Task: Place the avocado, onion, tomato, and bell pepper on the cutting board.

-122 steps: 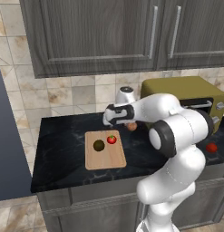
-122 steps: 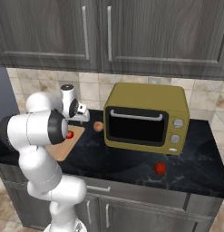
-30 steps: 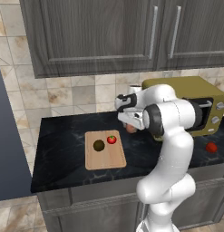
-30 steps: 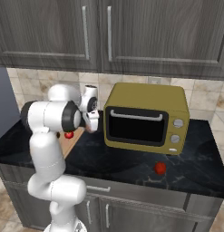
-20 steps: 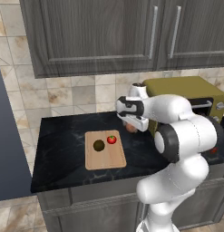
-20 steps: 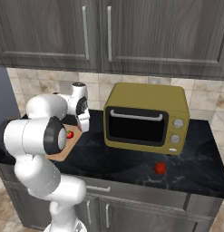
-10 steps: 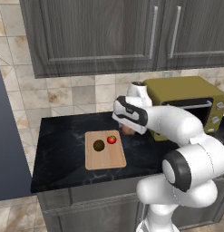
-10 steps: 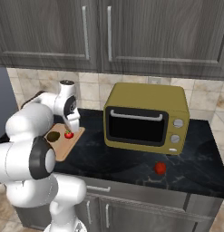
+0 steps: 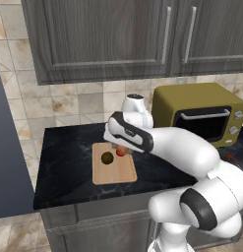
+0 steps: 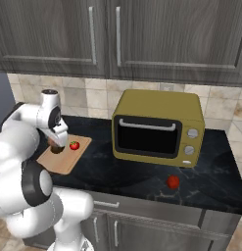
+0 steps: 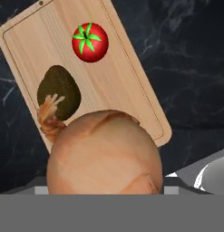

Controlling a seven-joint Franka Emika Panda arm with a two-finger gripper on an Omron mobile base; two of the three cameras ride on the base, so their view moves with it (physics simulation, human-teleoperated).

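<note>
A big tan onion with a papery root tuft hangs close in front of the hand camera, and my gripper is shut on it; its fingertips show on either side of the onion. Below lies the light-wood cutting board, with the red green-stemmed tomato and the dark avocado on it. The onion hovers over the board's edge nearest the avocado. From the right base view the gripper is over the board, beside the tomato. The red bell pepper sits on the dark counter in front of the oven.
An olive toaster oven stands on the black marble counter to the right of the board. Grey cabinets hang above. A tiled wall backs the counter. My white arm stretches across the counter between the oven and the board.
The gripper has swung left from the spot beside the oven to above the cutting board, carrying the onion along. The tomato, avocado and bell pepper have stayed put.
</note>
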